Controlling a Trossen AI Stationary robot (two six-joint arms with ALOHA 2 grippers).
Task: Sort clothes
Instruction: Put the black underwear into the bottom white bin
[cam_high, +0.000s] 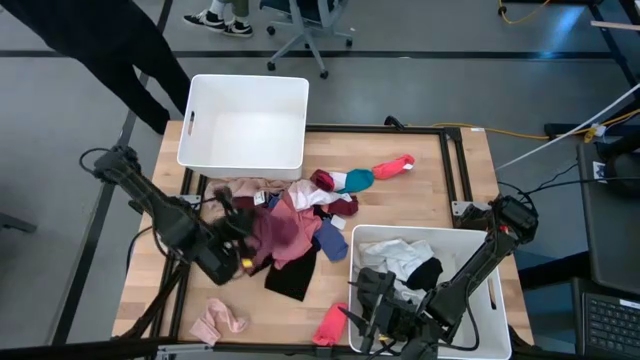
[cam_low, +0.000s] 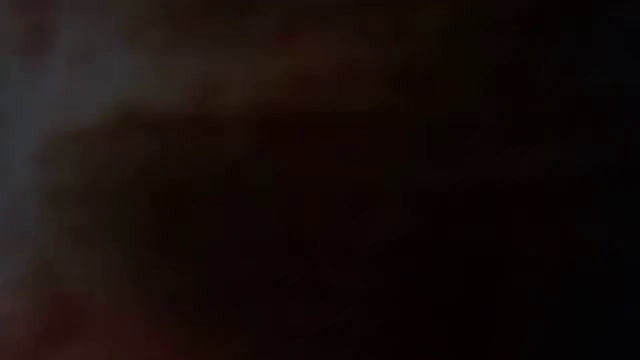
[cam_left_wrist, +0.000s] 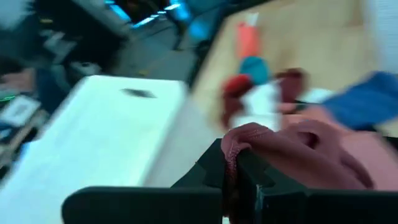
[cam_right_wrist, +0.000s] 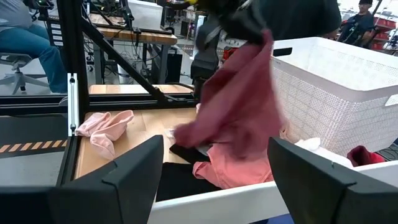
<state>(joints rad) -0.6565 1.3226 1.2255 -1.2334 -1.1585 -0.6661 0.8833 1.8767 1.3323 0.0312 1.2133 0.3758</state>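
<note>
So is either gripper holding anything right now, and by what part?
The left gripper is shut on the maroon garment, pinching a bunched fold at its edge. The right gripper is open over the white bin, holding nothing.

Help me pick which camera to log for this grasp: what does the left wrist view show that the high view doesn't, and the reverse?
Only the left wrist view shows the maroon garment pinched between the shut left gripper fingers. Only the high view shows the right gripper open over the near bin, the pink garment at the table's front, and the black garment. Both show the empty far bin and the red-and-teal sock.
</note>
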